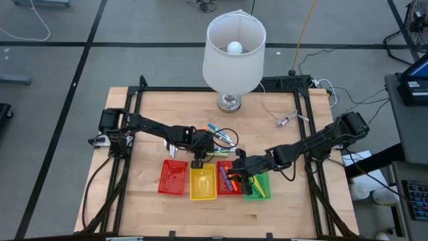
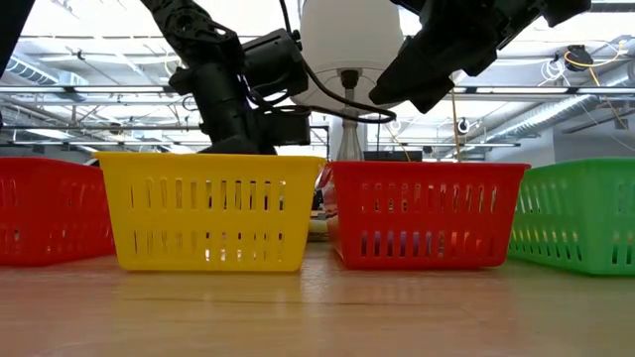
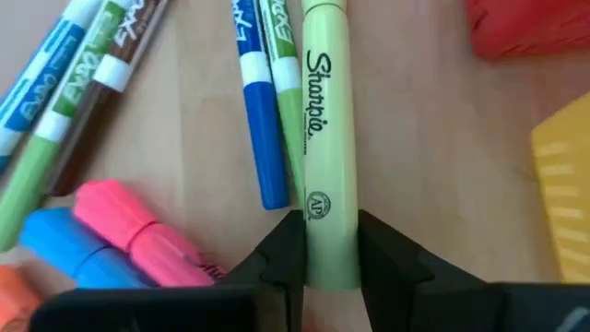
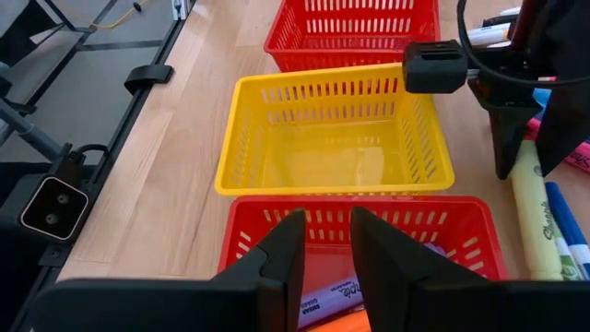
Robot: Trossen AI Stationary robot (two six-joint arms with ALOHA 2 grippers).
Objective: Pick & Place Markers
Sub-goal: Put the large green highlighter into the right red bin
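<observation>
Several markers lie on the wooden table behind the trays: a yellow highlighter (image 3: 327, 138), a blue marker (image 3: 260, 129), a green one (image 3: 284, 101), a pink highlighter (image 3: 138, 231) and a blue highlighter (image 3: 64, 247). My left gripper (image 3: 330, 263) (image 1: 198, 161) is down among them, shut on the yellow highlighter. My right gripper (image 4: 327, 263) (image 1: 235, 175) hovers above the right-hand red tray (image 4: 369, 217). Its fingers stand a small gap apart with nothing between them. A white-and-purple marker (image 4: 336, 300) lies in that tray. My left gripper pinches the yellow highlighter between its two fingers, on its two long sides near one end (image 3: 330, 249). The fingers (image 4: 509, 138) come from above, slanting steeply down. The highlighter lies flat on the table.
Four mesh trays stand in a row near the front: red (image 1: 172, 177), yellow (image 1: 202, 182), red (image 1: 226, 182) and green (image 1: 257, 187). A lamp with a white shade (image 1: 233, 50) stands at the back. A loose cable and plug (image 1: 287, 119) lie at the back right.
</observation>
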